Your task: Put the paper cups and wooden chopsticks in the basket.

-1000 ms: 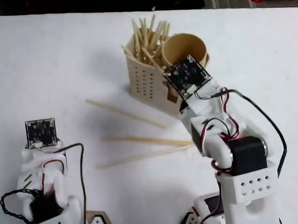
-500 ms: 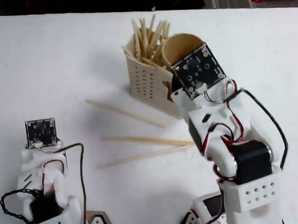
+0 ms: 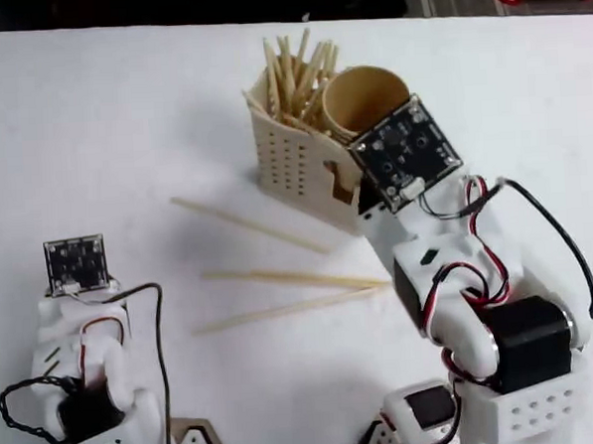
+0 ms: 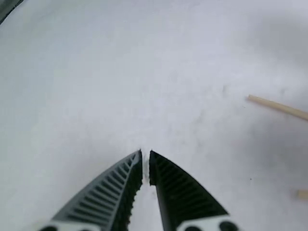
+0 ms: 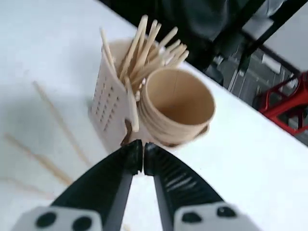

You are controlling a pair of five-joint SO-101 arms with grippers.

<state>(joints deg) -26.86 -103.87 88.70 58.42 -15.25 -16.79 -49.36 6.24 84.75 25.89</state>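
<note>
Left gripper (image 4: 145, 156) closed, empty, over white table (image 3: 92, 113). Right gripper (image 5: 138, 154) closed, empty. Four loose pale wooden chopsticks (image 3: 290, 278) lie on table, not yet binned. Beyond, cream perforated plastic basket (image 3: 289, 173) already holds tan paper cups (image 3: 365, 99) and bundle of wooden chopsticks (image 3: 293, 68).

text: none readable | labels: none | camera boards (image 3: 404, 153): markings, if any, too small to tell

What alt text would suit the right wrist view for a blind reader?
A shut, empty black claw points at a pale perforated basket holding stacked paper cups and a bundle of wooden chopsticks. Loose chopsticks lie beside it on the white table.
</note>
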